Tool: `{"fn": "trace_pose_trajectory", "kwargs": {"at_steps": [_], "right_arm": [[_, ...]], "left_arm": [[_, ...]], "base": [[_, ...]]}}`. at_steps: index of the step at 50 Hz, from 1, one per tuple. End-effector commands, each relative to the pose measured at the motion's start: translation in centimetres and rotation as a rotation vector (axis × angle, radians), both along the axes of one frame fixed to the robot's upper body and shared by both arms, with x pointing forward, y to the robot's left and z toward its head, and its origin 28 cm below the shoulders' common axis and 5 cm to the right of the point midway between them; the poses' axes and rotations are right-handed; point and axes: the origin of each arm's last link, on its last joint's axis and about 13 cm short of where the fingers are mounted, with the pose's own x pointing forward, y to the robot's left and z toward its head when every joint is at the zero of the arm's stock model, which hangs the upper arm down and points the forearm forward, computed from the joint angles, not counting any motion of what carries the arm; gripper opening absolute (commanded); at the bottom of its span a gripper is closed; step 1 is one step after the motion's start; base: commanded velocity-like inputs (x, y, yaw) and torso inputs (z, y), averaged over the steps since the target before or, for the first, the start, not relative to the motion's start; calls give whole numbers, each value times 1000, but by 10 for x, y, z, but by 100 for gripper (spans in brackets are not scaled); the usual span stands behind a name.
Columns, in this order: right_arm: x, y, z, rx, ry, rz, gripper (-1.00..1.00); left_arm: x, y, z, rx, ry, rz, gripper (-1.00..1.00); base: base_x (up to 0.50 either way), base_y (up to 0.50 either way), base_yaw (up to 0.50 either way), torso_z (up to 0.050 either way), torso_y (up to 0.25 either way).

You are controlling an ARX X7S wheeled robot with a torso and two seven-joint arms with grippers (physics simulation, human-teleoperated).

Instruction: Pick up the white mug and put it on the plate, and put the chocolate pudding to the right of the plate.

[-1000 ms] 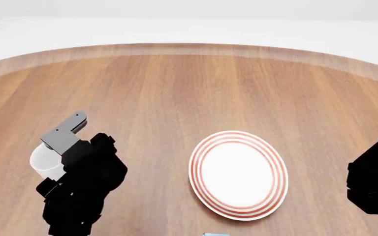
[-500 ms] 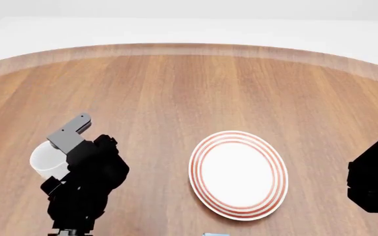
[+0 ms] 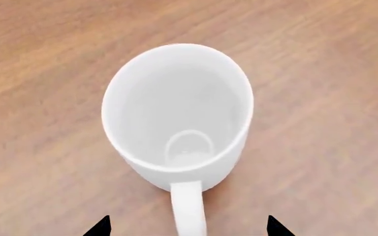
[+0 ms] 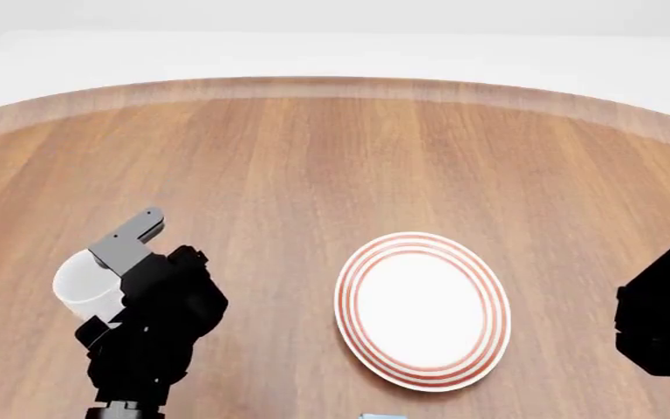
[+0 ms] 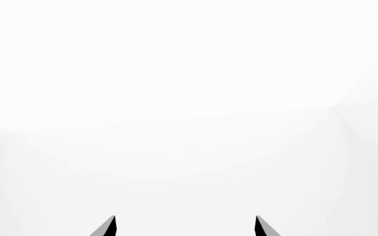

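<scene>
Left wrist view: the left gripper (image 3: 185, 227), jaws wide, straddles the handle of the white mug (image 3: 177, 110), which is probably rigid, slippery and breakable.

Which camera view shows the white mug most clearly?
The left wrist view: the white mug fills the frame, upright and empty, its handle between the left claw tips. The head view shows only part of it, hidden behind the left arm. The right wrist view shows none of it.

one white mug (image 4: 79, 285), one plate (image 4: 422, 310), one desk (image 4: 335, 157), two arms: left (image 4: 149, 327), right (image 4: 665, 319).
</scene>
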Motion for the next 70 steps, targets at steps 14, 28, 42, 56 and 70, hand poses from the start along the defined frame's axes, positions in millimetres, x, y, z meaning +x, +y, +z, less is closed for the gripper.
{"fn": "trace_pose_trajectory", "kwargs": {"at_steps": [14,28,42,56,70], "right_arm": [[0,-2,0,-14,-10,-29,100],[1,-2,-2,-15,-4,-26,100],[1,-2,-2,-15,-3,-26,100],[1,-1,-3,-16,2,-22,100],[0,-1,-1,-16,-5,-25,100]], "left_arm": [[4,1,-13,-30,3,-15,100],[5,5,-20,-37,12,-16,-100],[6,7,-23,-44,15,-18,-100],[7,6,-20,-77,-28,-134,-100],[-28,-14,68,271,-327,-912,-100]], "base": [[0,0,0,0,0],[0,0,0,0,0],[0,0,0,0,0],[0,0,0,0,0],[0,0,0,0,0]]}}
